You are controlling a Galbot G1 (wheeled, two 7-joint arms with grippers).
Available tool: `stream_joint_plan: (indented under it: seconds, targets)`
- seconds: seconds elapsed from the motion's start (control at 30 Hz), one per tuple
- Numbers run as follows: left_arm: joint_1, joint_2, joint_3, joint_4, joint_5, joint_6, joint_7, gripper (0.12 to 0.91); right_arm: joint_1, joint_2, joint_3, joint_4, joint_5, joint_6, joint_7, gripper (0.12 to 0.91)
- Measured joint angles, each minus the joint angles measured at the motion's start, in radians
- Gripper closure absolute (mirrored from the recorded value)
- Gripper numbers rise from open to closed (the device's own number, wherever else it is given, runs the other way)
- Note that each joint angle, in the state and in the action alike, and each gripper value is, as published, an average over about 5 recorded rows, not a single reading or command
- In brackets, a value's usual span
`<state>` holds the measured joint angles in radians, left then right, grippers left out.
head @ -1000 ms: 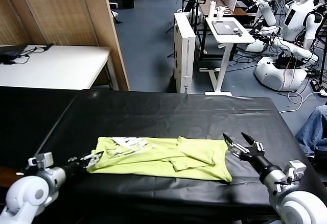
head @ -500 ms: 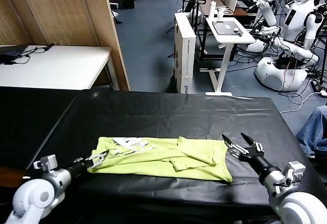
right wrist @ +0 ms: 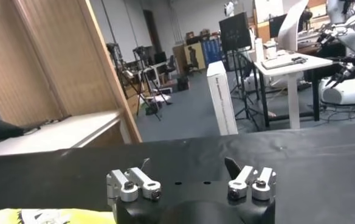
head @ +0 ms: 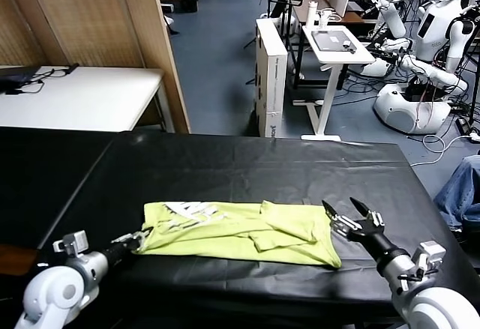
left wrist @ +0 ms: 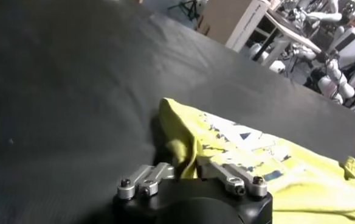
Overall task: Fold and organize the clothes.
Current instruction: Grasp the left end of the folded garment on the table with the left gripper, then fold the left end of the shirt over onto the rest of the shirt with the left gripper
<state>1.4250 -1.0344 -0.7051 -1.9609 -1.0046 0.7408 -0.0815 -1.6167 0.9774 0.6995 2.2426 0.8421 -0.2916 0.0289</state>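
One black-covered work table (head: 247, 165), wide, matte, faintly creased. One lime yellow-green short-sleeved T-shirt (head: 240, 231) of thin soft fabric, partly folded into a long band near the table's front edge, pale print facing up toward its left end. Left gripper (head: 133, 239) at that left end, fingers closed on a bunched fold of the hem, as the left wrist view (left wrist: 183, 159) confirms. Right gripper (head: 346, 219) just beside the right end, jaws spread wide, holding nothing, apparently clear of the cloth. Advised for the fold: seat the right jaws fully over the edge, pinch every layer, lift both ends level, keep the band taut.
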Motion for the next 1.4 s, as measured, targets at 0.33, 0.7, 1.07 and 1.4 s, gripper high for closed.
stream_joint_plan:
  seconds: [0.33, 0.7, 1.07, 1.4]
  targets:
    - [0.039, 0.083, -0.058, -0.023, 0.072, 0.000, 0.017, 0.856, -0.016, 0.027, -0.004, -0.032, -0.026, 0.019, 0.011, 0.118]
    - [0.111, 0.189, -0.197, -0.087, 0.070, -0.003, 0.006, 0.856, -0.033, 0.053, 0.001, -0.041, -0.069, 0.067, 0.002, 0.118]
    - [0.042, 0.040, -0.022, -0.240, -0.003, -0.003, -0.018, 0.856, -0.110, 0.109, 0.014, -0.033, -0.226, 0.161, -0.033, 0.118]
    - [-0.070, -0.043, 0.211, -0.246, -0.032, -0.004, -0.045, 0.856, -0.171, 0.168, 0.014, -0.021, -0.344, 0.189, -0.051, 0.118]
